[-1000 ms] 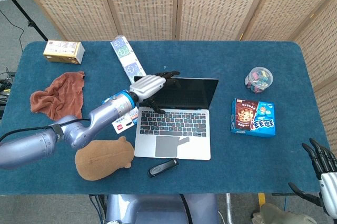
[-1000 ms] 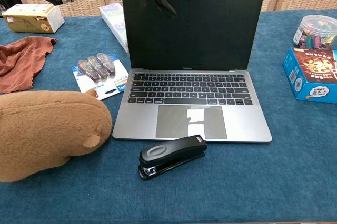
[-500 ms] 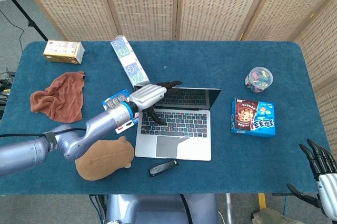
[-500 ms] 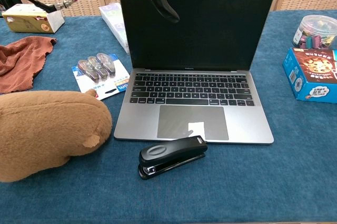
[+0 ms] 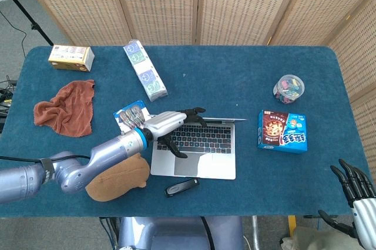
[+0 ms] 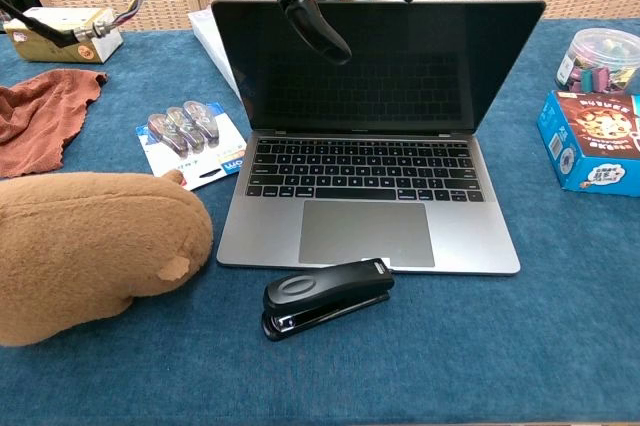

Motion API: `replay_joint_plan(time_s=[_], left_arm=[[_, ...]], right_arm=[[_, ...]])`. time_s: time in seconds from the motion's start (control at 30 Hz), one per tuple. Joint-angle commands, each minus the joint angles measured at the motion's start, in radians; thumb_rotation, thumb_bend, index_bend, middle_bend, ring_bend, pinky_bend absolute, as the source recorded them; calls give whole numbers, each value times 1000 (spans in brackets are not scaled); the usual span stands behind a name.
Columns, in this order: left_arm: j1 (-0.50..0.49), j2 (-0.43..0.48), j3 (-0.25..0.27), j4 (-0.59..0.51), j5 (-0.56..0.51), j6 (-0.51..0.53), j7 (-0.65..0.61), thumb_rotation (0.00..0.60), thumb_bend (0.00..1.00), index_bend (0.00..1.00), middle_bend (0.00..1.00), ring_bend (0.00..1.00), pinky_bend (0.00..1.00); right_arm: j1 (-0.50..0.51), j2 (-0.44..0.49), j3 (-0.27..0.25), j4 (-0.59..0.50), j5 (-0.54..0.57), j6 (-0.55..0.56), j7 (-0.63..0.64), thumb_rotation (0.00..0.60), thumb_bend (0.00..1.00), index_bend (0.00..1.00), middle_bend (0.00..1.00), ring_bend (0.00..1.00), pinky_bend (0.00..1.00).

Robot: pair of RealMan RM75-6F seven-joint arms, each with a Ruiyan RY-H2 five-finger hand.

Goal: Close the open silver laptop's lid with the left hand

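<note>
Left hand (image 5: 167, 122) presses on the lid of the one silver laptop (image 6: 370, 201).
Its fingers are spread, gripping nothing; one black stapler (image 6: 327, 298) lies just beside; no writing is legible.

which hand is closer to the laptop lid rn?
Left. The left hand is on the laptop lid's top edge; the right hand hangs off the table's near right corner, well clear.

Lab-like setup: blue-clothed table (image 5: 247, 74) before wicker screens (image 5: 235, 3).
</note>
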Motion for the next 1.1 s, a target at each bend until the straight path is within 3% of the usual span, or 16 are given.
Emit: replay_joint_plan(time_s=[0.03, 0.53, 1.1], left_arm=[[13, 10, -11, -26, 8, -19, -24, 600, 92, 249, 38, 75, 116], [45, -14, -4, -20, 68, -60, -60, 600, 92, 249, 39, 77, 116], [9, -103, 58, -15, 46, -49, -5, 600, 93, 249, 44, 80, 117]], right_arm=[[-11, 10, -10, -11, -24, 18, -13, 600, 183, 0, 0, 0, 61], [-63, 52, -45, -59, -95, 83, -67, 600, 183, 0, 0, 0, 61], [-108, 63, -51, -54, -183, 184, -71, 600, 183, 0, 0, 0, 61]])
